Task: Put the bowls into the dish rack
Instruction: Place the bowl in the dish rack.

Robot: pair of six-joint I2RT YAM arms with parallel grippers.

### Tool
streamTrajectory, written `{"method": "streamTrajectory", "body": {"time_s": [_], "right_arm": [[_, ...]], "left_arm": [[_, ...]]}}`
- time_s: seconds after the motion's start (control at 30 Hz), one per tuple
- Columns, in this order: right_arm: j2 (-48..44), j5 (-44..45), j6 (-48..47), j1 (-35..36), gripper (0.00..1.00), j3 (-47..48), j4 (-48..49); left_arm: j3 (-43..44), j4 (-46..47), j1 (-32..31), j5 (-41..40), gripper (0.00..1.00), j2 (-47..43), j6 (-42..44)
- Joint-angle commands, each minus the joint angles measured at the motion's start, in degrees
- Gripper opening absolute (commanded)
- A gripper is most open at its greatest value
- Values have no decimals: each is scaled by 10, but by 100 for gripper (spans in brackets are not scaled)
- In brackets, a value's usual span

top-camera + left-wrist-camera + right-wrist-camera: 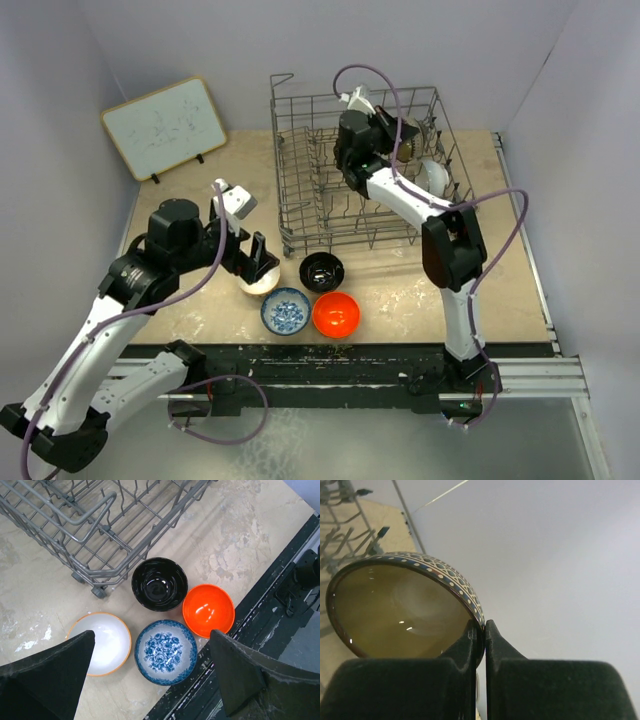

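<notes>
Gripping, right arm: the right gripper [480,630] is clamped on the rim of the brown-rimmed bowl [400,610], with one finger inside the rim, one outside, and the pads almost meeting.
Right wrist view only: this view shows the held bowl's glossy olive-brown inside and a band of blue and cream pattern along its outer edge. The bowl stands tilted on edge with its opening toward the camera.
Top view, right arm: the right gripper [392,138] is above the far right part of the dish rack [279,170]. The brown-rimmed bowl [410,140] shows only as a small brownish patch beside the wrist. Contact with the tines cannot be determined.
White bowl [437,178]: it stands inside the rack at its right side, just beside the right forearm. Neither wrist view shows it.
Left arm: the left gripper [258,255] is spread wide and grasps nothing. It hangs over the cream bowl [262,283], which it partly hides.
Left wrist view: between the fingers [47,675], the cream bowl [100,643] shows a white inside and an orange-tan rim.
Bowls on the table [420,290]: the black bowl [159,583] is nearest the rack's corner [80,530]. The orange-red bowl [208,609] and the blue-patterned bowl [165,651] sit side by side at the near edge. All four are upright and outside the rack.
White board [165,127]: it leans at the far left and appears in the top view only.
</notes>
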Motion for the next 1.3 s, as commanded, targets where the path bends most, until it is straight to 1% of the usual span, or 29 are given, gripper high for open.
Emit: {"method": "streamTrajectory", "body": {"time_s": [0.0, 0.07, 0.1, 0.17, 0.23, 0.33, 0.37, 0.4, 0.43, 0.47, 0.5, 0.53, 0.57, 0.6, 0.63, 0.67, 0.7, 0.73, 0.83, 0.93, 1.07, 1.27], "right_arm": [[39, 13, -344, -22, 0, -16, 488], [73, 5, -410, -30, 0, -2, 576], [89, 4, -429, -35, 0, 7, 600], [110, -1, -437, -43, 0, 15, 611], [116, -9, -414, -47, 0, 8, 596], [103, -22, -365, -45, 0, -32, 536], [92, -25, -341, -43, 0, -52, 513], [78, -27, -299, -43, 0, -71, 469], [58, -34, -230, -43, 0, -87, 395], [37, -50, -123, -42, 0, -95, 273], [17, -87, 11, -42, 0, -83, 102], [4, -155, 174, -43, 0, -48, -103], [-1, -215, 295, -48, 0, -7, -237], [-5, -254, 351, -53, 0, 16, -306], [-10, -267, 354, -54, 0, 13, -315], [-16, -254, 333, -54, 0, -9, -287], [-21, -251, 290, -52, 0, -42, -231], [-23, -254, 273, -49, 0, -55, -217], [-22, -270, 302, -45, 0, -60, -270], [-44, -288, 311, -45, 0, -82, -257], [-72, -317, 319, -45, 0, -84, -244], [-86, -332, 313, -46, 0, -55, -230]], "left_arm": [[6, 61, -3, -5, 99, 22, 1], [6, 76, -3, -6, 99, 36, 2], [6, 82, -3, -4, 99, 42, 1], [5, 90, -3, -1, 99, 55, 0], [4, 96, -3, 1, 99, 63, -2], [2, 103, -3, 1, 99, 73, -4], [1, 106, -3, 1, 99, 75, -5], [0, 109, -3, 1, 99, 78, -6], [-1, 111, -3, 2, 99, 79, -7], [-3, 114, -3, 3, 99, 80, -8], [-6, 118, -3, 3, 99, 82, -9], [-7, 120, -2, 4, 99, 83, -10], [-8, 123, -2, 4, 99, 84, -11], [-10, 124, -2, 5, 99, 84, -12], [-11, 123, -2, 5, 99, 84, -13], [-13, 125, -1, 6, 99, 84, -14], [-14, 127, -2, 7, 99, 83, -15], [-16, 127, -2, 8, 99, 82, -16], [-19, 129, -2, 9, 99, 81, -16], [-22, 133, -2, 8, 99, 82, -16], [-38, 158, -2, 8, 99, 95, -23], [-52, 185, -2, 21, 99, 113, -37]]}}
